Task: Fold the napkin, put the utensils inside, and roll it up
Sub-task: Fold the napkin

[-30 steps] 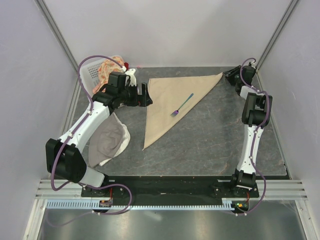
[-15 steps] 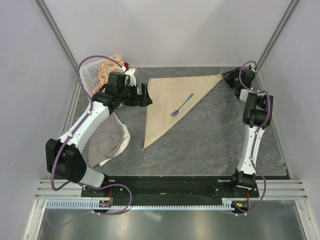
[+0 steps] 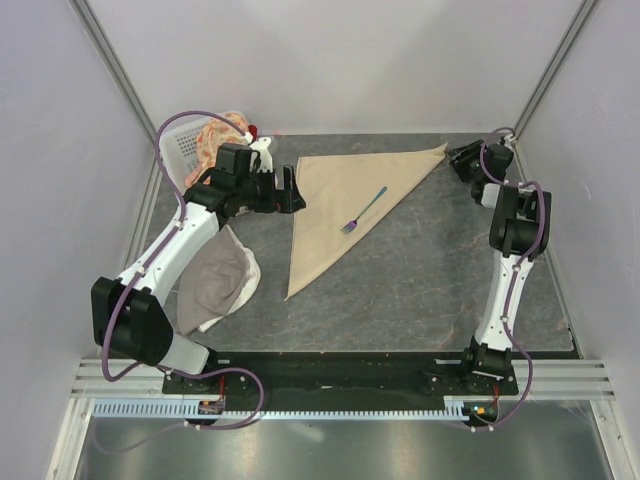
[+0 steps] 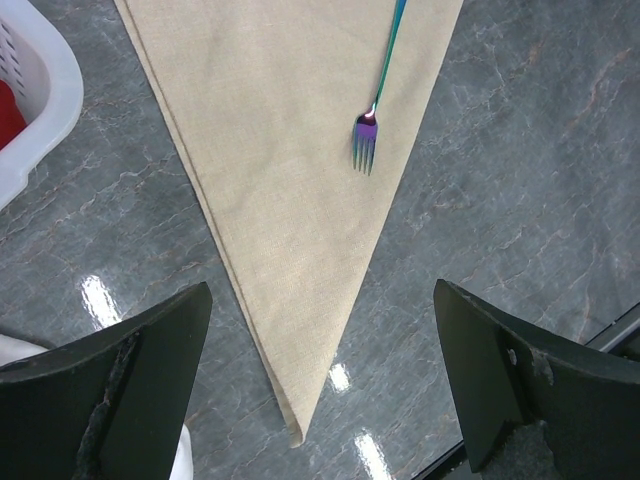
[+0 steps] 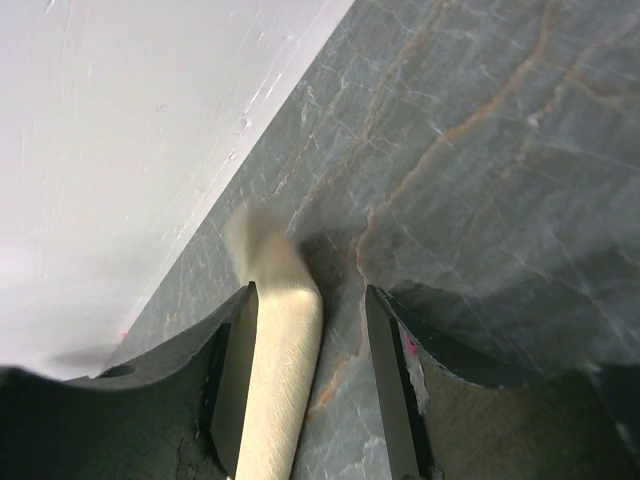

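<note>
The beige napkin (image 3: 335, 200) lies folded into a triangle on the dark table, its long tip toward the near side. The slim fork (image 3: 364, 209) with a teal handle lies on it near its right edge, tines toward me. My left gripper (image 3: 292, 188) is open and empty high above the napkin's left edge; its wrist view shows the napkin (image 4: 290, 180), the fork (image 4: 378, 95) and the near tip between wide jaws (image 4: 320, 385). My right gripper (image 3: 455, 158) is at the far right corner. Its jaws (image 5: 310, 300) stand apart around the napkin corner (image 5: 280, 370), which rests against the left finger.
A white basket (image 3: 178, 142) holding an orange floral cloth stands at the far left, its rim also in the left wrist view (image 4: 45, 100). A grey-and-white cloth (image 3: 215, 280) lies under the left arm. The back wall (image 5: 120, 130) is just behind the right gripper.
The right arm has shifted slightly to the right, its gripper staying at the napkin's far right corner. The left arm, napkin and fork have not visibly moved.
</note>
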You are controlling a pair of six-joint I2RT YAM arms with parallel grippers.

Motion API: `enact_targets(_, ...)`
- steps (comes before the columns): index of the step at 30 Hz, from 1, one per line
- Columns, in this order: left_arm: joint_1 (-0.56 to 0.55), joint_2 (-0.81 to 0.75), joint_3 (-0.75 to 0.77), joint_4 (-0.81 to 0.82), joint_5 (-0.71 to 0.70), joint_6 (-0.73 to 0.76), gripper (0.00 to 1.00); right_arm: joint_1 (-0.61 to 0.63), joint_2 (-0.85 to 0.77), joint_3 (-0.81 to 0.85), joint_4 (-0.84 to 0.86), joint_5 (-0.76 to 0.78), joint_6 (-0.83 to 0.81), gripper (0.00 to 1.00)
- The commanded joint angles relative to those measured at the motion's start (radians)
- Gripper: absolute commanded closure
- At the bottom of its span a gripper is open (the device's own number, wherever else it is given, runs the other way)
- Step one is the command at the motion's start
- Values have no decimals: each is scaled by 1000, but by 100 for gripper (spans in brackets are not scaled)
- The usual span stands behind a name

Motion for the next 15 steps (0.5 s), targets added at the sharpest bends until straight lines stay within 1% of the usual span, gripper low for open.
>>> enact_targets(1, 3, -17, 23, 32, 25, -17, 0, -29, -7, -85, -109, 11, -6, 43)
enact_targets(7, 4, -17, 25, 33, 28, -18, 0, -32, -19, -76, -149, 11, -21, 43)
enact_targets(11, 3, -15, 23, 33, 31, -20, 0, -31, 27, 28, -233, 5, -50, 43)
enact_targets(15, 3, -10, 25, 36, 39, -23, 0, -26, 69, 94, -264, 6, -49, 46)
